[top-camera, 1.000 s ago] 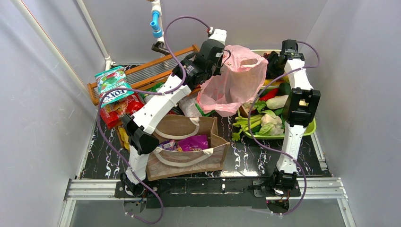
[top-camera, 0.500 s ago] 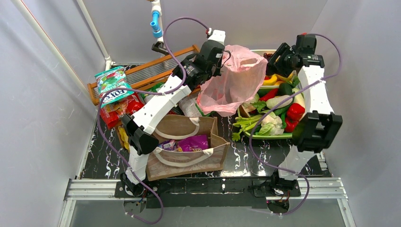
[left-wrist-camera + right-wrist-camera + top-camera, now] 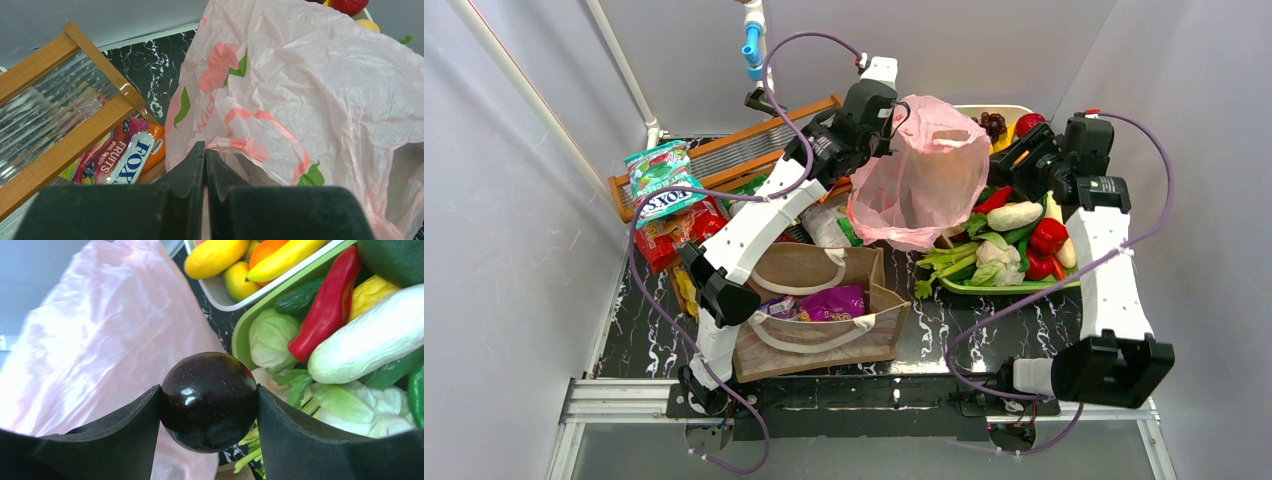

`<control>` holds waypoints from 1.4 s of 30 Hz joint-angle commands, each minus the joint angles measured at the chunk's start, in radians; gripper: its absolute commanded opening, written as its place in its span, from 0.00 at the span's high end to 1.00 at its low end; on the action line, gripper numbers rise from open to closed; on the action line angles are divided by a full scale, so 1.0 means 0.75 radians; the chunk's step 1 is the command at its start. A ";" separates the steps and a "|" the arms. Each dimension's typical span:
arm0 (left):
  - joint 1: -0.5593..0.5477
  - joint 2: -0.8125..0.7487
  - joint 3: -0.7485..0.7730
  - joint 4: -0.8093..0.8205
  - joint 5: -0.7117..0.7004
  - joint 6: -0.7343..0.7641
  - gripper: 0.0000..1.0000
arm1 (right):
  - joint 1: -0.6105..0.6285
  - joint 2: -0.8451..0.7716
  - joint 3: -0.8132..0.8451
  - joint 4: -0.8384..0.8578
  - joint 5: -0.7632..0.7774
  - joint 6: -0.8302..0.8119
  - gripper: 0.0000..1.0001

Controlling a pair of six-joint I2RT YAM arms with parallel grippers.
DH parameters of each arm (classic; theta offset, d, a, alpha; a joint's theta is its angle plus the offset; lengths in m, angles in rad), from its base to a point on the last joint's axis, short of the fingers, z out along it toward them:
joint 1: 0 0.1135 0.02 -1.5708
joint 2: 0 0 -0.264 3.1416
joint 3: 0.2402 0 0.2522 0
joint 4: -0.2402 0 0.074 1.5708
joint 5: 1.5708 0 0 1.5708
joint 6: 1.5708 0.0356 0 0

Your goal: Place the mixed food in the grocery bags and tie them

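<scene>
The pink grocery bag hangs open at the back centre. My left gripper is shut on the bag's left rim, holding it up. My right gripper is shut on a glossy dark purple round toy fruit, just right of the pink bag and over the edge of the green tray. The brown tote stands in front with a purple packet inside. Teal Fox's and red packets lie at the left.
The green tray holds toy vegetables: cauliflower, red peppers, a white radish. A white tray with fruit sits behind it. The wooden rack leans at the back left, with a Fox's packet beneath it.
My right arm has folded down towards the near edge, and its gripper with the dark fruit has come off the back tray to the edge of the green tray. The bag's mouth now stands wider and rounder.
</scene>
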 commanded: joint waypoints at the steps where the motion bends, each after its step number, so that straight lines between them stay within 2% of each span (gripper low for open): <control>1: 0.007 -0.037 0.022 -0.044 0.011 -0.028 1.00 | 0.037 -0.163 -0.020 0.056 0.028 0.065 0.67; 10: 0.017 -0.057 -0.028 -0.053 -0.009 -0.022 1.00 | 0.176 -0.379 -0.009 -0.073 0.164 0.059 0.76; 15: 0.019 -0.070 -0.048 -0.040 -0.001 -0.032 1.00 | 0.248 -0.512 -0.094 -0.036 0.128 0.041 0.83; 21: 0.020 -0.062 -0.008 -0.046 0.028 -0.052 1.00 | 0.287 -0.607 -0.197 0.092 -0.021 -0.026 0.83; 32: 0.019 -0.027 0.034 -0.038 0.072 -0.110 1.00 | 0.295 -0.487 -0.101 0.185 -0.219 -0.033 0.84; 38: 0.019 -0.095 -0.122 0.030 0.088 -0.161 1.00 | 0.308 -0.393 -0.099 0.251 -0.255 -0.033 0.84; 42: 0.019 -0.095 -0.122 0.022 0.083 -0.172 1.00 | 0.330 -0.313 -0.068 0.251 -0.289 -0.031 0.83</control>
